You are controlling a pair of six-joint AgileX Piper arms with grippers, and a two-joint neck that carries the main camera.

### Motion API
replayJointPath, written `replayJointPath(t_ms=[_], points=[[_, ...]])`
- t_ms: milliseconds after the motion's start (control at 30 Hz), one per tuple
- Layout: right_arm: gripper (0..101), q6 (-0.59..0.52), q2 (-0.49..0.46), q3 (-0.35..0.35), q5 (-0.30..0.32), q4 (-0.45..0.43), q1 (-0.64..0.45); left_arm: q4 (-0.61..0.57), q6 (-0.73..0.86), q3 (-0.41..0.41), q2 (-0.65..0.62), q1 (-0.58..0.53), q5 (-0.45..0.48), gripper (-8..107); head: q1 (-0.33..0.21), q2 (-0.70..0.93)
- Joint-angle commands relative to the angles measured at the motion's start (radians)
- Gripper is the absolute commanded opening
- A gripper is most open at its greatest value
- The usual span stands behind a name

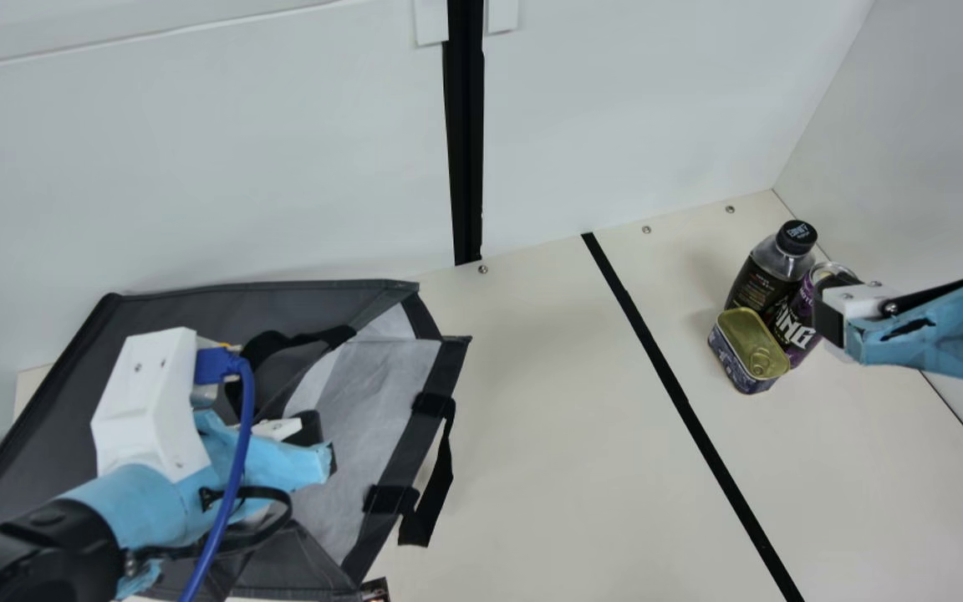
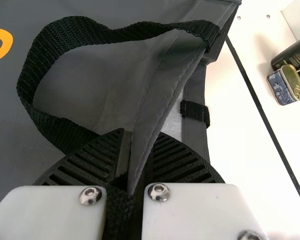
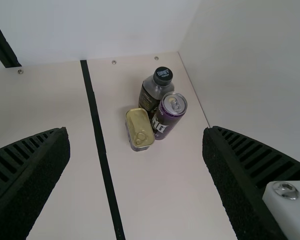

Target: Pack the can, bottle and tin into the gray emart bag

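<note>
In the main view, the left gripper (image 1: 321,443) is hanging over the gray bag (image 1: 55,410) at left; the tin (image 1: 751,347), bottle (image 1: 770,272) and can (image 1: 801,322) are standing together at far right. In the left wrist view, it is pinching the bag's fabric. In the right wrist view, the right gripper (image 1: 831,319) is gaping wide.

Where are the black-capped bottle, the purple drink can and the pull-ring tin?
Black-capped bottle (image 1: 760,284): main view, on its dark label.
Purple drink can (image 3: 167,117): right wrist view, on its side wall.
Pull-ring tin (image 3: 139,125): right wrist view, on its gold lid.
</note>
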Motion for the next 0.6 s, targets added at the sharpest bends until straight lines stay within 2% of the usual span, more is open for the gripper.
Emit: replayJointPath(t_ms=[0, 567], points=[[91, 0.000, 0.000, 0.000, 0.000, 0.000, 0.000, 0.000, 0.000, 0.000, 0.000, 0.000, 0.000, 10, -0.023, -0.001], [91, 0.011, 0.003, 0.002, -0.001, -0.013, 0.011, 0.000, 0.000, 0.000, 0.000, 0.000, 0.000, 10, -0.023, -0.001]])
